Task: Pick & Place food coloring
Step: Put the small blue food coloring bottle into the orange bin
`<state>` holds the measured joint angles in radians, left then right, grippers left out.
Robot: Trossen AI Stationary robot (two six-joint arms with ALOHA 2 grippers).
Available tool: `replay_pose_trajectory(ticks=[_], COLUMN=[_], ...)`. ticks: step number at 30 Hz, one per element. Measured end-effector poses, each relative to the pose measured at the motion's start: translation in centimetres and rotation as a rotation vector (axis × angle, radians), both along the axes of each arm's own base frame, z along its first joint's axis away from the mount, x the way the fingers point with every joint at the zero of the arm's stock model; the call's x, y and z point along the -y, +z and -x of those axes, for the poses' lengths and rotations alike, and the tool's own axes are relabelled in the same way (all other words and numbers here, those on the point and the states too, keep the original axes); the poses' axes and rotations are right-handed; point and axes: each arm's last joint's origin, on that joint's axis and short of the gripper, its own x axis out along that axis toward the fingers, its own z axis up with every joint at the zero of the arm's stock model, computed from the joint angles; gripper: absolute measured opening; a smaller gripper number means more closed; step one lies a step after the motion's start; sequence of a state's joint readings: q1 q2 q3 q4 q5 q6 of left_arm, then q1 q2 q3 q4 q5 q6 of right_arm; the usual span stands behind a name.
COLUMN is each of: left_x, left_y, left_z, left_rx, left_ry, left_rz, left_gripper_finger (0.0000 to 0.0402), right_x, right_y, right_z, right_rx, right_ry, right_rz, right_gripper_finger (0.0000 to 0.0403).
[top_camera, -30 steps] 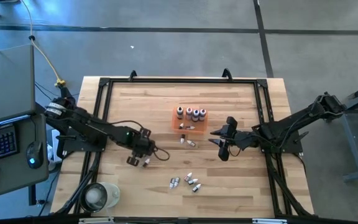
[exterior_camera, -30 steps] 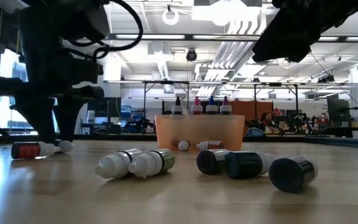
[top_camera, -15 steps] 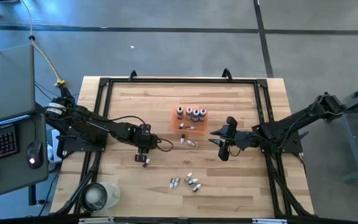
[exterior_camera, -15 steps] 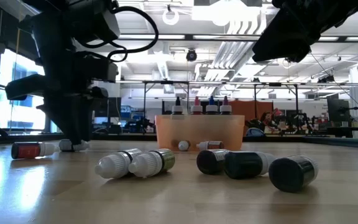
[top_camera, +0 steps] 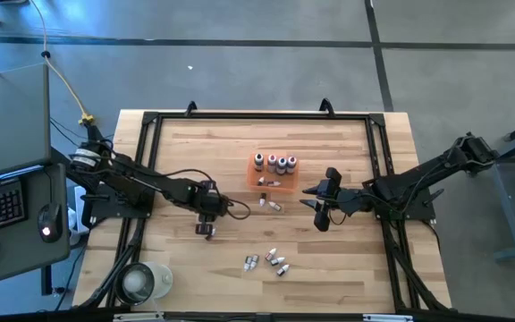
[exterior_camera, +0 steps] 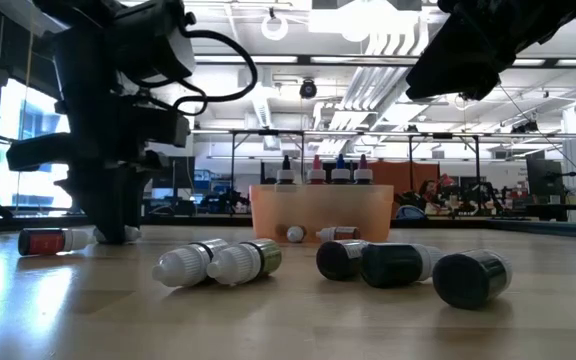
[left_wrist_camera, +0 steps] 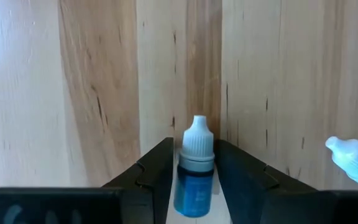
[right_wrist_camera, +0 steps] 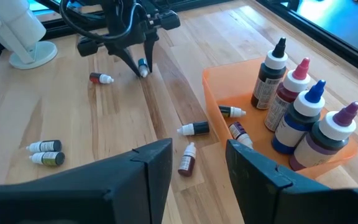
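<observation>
The left pincer [left_wrist_camera: 194, 180] has slid sideways along the desk [top_camera: 222, 152] and has a blue food coloring bottle [left_wrist_camera: 194, 177] between its open fingers. The right pincer [top_camera: 317, 207] stays open, not moving.

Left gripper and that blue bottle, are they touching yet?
Not yet. The left wrist view shows the left gripper with its fingers on either side of the blue bottle, small gaps visible.

Four bottles [top_camera: 274, 163] stand in the tray [top_camera: 259, 179] (others lie on the table [top_camera: 347, 259]).

Lab: rows of distant workbenches [exterior_camera: 448, 205]
</observation>
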<state>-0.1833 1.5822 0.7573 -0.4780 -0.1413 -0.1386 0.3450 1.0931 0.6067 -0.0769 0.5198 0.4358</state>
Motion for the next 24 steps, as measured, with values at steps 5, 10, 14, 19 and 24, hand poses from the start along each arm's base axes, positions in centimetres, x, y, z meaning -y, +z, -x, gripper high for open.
replay_pose_trajectory(ticks=[5, 10, 14, 19, 24], left_x=[0.1, 0.3, 0.5, 0.6, -0.5], left_y=[0.3, 1.4, 3.7, 8.1, 11.3], left_z=[-0.4, -1.7, -3.6, -6.3, -8.6], left_rx=[0.008, 0.077, 0.189, 0.356, 0.517], left_ry=[-0.001, 0.005, 0.035, 0.021, 0.006], left_rz=[-0.003, 0.022, 0.002, -0.119, -0.24], left_gripper_finger=[0.0093, 0.0055, 0.0061, 0.0075, 0.0077], right_x=[0.0, 0.0, -0.1, 0.0, 0.0], right_y=[0.0, 0.1, 0.3, 0.4, 0.4], right_z=[0.0, 0.0, -0.1, -0.2, -0.2], right_rx=[0.0, 0.006, 0.03, 0.046, 0.048], right_ry=[0.0, 0.0, -0.001, -0.014, -0.024], right_rz=[0.0, -0.002, -0.01, -0.008, -0.002], right_gripper_finger=[0.0144, 0.0144, 0.0144, 0.0144, 0.0144])
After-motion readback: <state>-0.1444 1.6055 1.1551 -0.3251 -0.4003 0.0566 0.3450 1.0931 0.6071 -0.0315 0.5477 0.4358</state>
